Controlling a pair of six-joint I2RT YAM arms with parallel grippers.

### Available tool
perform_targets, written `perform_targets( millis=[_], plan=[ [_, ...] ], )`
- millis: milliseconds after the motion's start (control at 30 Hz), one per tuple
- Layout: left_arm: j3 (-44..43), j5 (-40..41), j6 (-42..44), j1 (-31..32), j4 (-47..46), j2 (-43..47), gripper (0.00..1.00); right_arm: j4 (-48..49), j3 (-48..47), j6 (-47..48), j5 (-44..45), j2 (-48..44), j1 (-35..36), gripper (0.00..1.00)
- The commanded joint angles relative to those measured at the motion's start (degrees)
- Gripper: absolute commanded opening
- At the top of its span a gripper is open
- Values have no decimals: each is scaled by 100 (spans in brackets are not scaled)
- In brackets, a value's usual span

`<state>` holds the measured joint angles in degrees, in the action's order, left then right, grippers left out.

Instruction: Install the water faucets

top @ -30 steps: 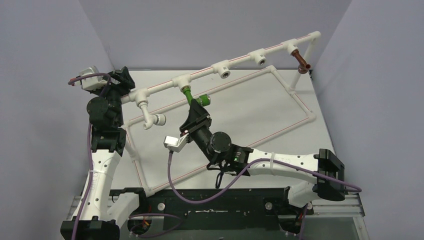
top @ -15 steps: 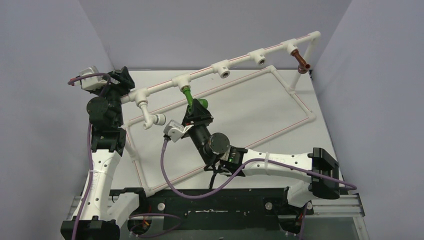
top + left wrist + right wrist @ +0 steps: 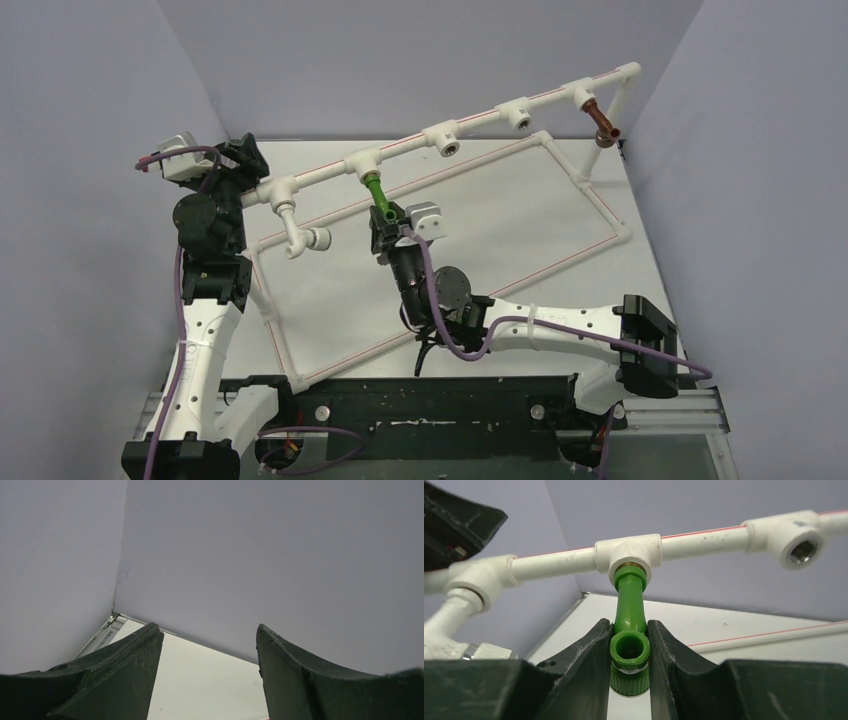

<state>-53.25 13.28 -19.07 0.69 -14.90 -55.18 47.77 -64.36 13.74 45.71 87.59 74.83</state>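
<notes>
The right gripper (image 3: 629,630) was clamped on the green faucet (image 3: 629,605), one finger (image 3: 589,655) pressed against each side of its bent spout just below the round open end. The faucet's threaded neck sat in a white tee socket (image 3: 628,555) of the pipe frame (image 3: 480,122), though how far in it was seated could not be made out. From overhead, the faucet (image 3: 377,195) stuck out from the frame toward the robot's base, with the right gripper (image 3: 386,222) reaching about level to it from the front. The reddish-brown faucet (image 3: 603,120) was mounted at the frame's far right end. The left gripper (image 3: 207,635) stood spread apart with nothing between its fingers, near the frame's left end (image 3: 243,160).
</notes>
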Motion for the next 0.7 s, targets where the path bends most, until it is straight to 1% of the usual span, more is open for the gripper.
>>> perform_targets(
  millis=[0,233,333,367,500,567,667],
  plan=[
    [588,-62,79,-25,1940,-279,66,725,97,-2576,-165,-187,31,0],
    [588,-70,71,-22,1929,-278,66,775,437,-4887,101,-415,-26,0],
    [597,-79,70,-24,1921,-290,66,723,526,-5932,112,-505,-47,0],
    [597,-80,62,-25,1920,-293,66,703,558,-6115,95,-524,-47,0],
    [605,-80,61,-7,1925,-302,66,696,875,-7575,76,-655,-139,0],
    [606,-59,61,-6,1920,-308,66,465,911,-8358,14,-696,-206,0],
    [607,-53,61,-7,1920,-323,66,-233,760,-9476,-181,-716,-295,0]
  ],
)
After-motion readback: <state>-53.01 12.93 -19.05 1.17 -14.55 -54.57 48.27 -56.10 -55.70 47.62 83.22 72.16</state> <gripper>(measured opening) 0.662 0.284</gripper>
